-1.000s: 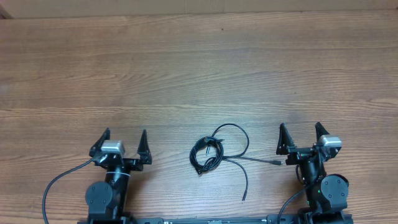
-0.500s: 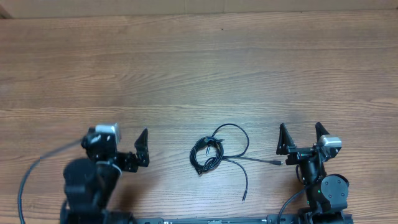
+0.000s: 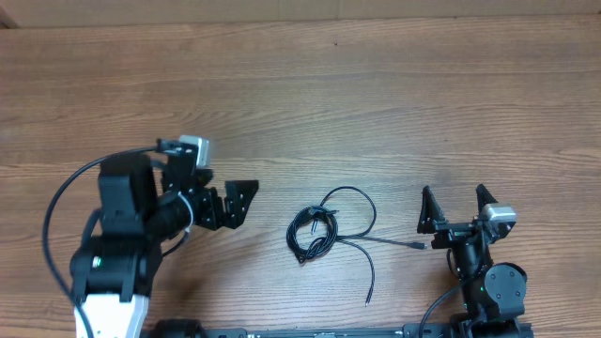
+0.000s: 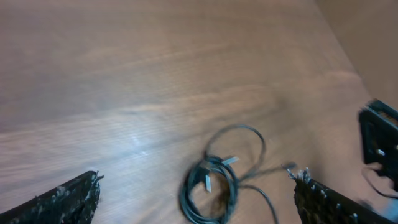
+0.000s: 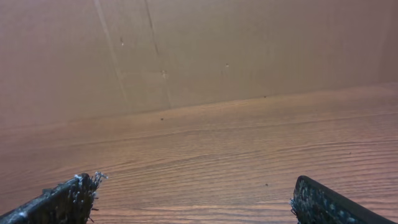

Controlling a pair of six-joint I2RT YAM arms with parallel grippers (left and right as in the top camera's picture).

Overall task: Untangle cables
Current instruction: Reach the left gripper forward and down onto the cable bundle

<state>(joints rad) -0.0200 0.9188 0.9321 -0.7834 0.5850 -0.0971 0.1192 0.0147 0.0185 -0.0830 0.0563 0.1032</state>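
The cables (image 3: 319, 230) lie on the wood table as one tangled bundle of thin black cords, with a loop at the top and two loose ends trailing right (image 3: 413, 245) and down (image 3: 368, 302). My left gripper (image 3: 240, 201) is open and empty, pointing right, a short way left of the bundle. In the left wrist view the cables (image 4: 214, 180) lie between and ahead of its open gripper (image 4: 198, 179), slightly blurred. My right gripper (image 3: 454, 208) is open and empty, just right of the plug end. Its wrist view shows the open gripper (image 5: 194, 183) over bare wood, no cable.
A brown cardboard wall (image 5: 199, 50) stands along the table's far edge. Part of the right arm shows at the right edge of the left wrist view. Thicker black robot wires hang by both arm bases (image 3: 56, 207).
My left arm has risen from its rest pose, moved forward and swung its open gripper right towards the cables. The right arm and the cables have not moved.
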